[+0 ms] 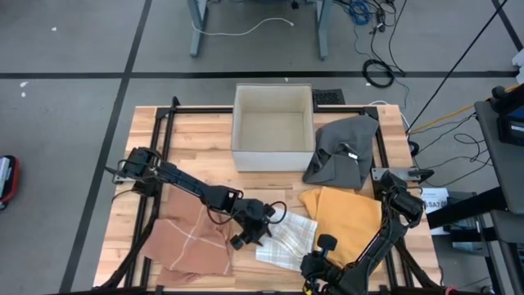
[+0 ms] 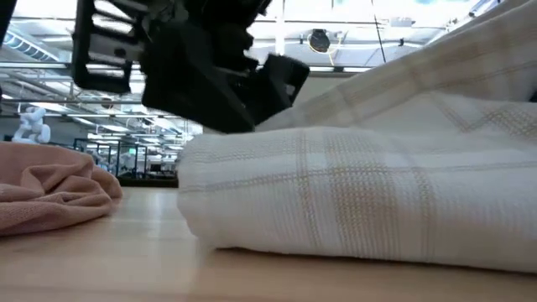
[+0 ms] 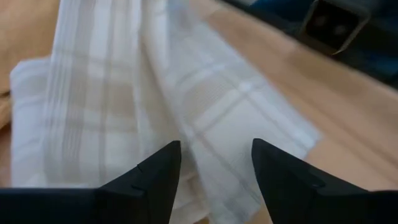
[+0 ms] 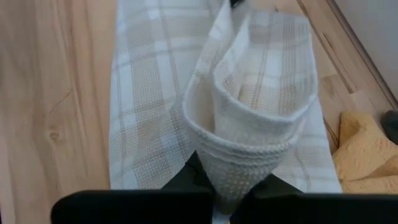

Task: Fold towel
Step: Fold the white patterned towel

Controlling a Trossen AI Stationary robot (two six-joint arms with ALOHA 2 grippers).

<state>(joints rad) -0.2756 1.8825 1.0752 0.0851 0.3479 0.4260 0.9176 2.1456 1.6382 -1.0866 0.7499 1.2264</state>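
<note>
Beige box [image 1: 273, 127] seemingly holding nothing, grey cloth [image 1: 341, 149] beside

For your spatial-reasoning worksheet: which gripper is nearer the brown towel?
Left. The left gripper hangs open just beside the brown towel, over the white checked towel; the right gripper pinches that white towel's right side.

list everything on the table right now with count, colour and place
white checked towel: 1, white with beige lines, front centre, partly folded
pink towel: 1, pink, front left
yellow towel: 1, mustard yellow, front right
grey towel: 1, dark grey, right of the box
box: 1, white, open, back centre
table: 1, light wood
left gripper: open, at the white checked towel's left edge
right gripper: shut on a fold of that towel
</note>
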